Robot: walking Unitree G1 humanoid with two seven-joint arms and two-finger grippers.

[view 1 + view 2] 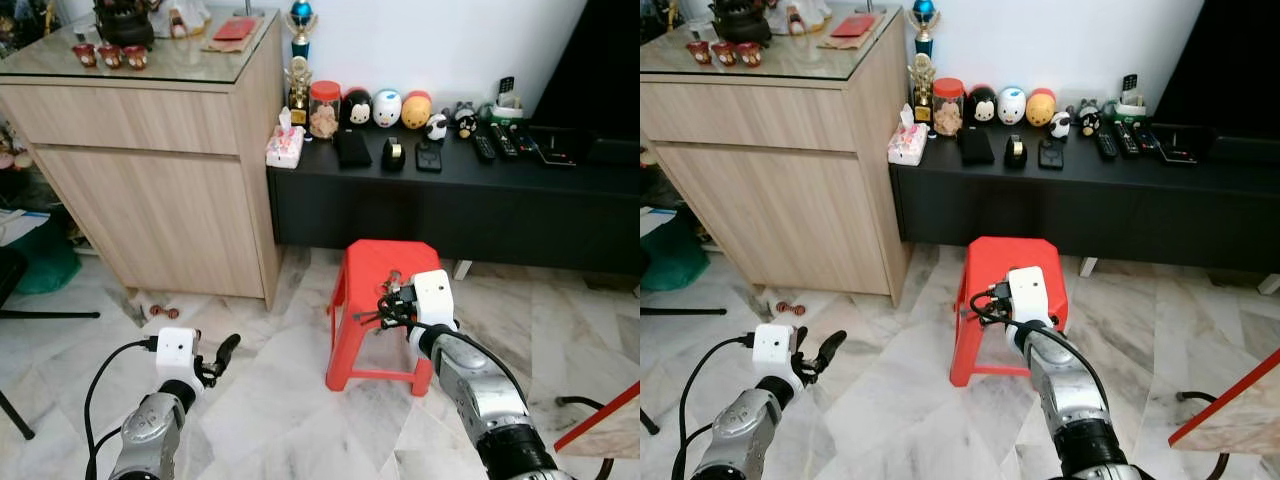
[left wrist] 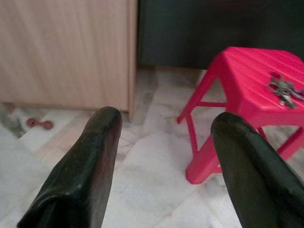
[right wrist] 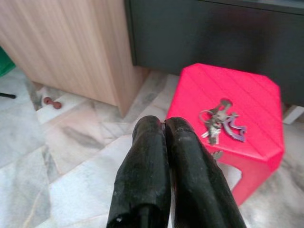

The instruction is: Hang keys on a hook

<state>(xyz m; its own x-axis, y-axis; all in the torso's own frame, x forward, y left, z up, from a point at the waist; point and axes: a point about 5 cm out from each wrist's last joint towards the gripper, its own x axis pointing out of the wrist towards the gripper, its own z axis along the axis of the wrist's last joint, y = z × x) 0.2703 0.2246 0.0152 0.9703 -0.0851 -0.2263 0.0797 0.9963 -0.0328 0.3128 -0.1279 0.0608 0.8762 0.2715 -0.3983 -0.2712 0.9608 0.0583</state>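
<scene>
A bunch of keys (image 3: pixel 219 121) lies on the seat of a red plastic stool (image 1: pixel 370 258), toward its front. My right gripper (image 3: pixel 164 124) is shut with nothing in it, its tips just short of the keys and apart from them. Its white wrist block (image 1: pixel 433 295) hangs over the stool's front right corner. My left gripper (image 1: pixel 225 352) is open and empty, low over the marble floor to the left of the stool. From its wrist the keys (image 2: pixel 285 90) lie far off on the stool (image 2: pixel 247 71).
A tall wooden cabinet (image 1: pixel 160 180) stands at the left. Behind the stool, a black low console (image 1: pixel 450 205) carries figurines and remote controls. A small red object (image 1: pixel 160 312) lies on the floor by the cabinet. A red-edged board (image 1: pixel 600 420) leans in at the lower right.
</scene>
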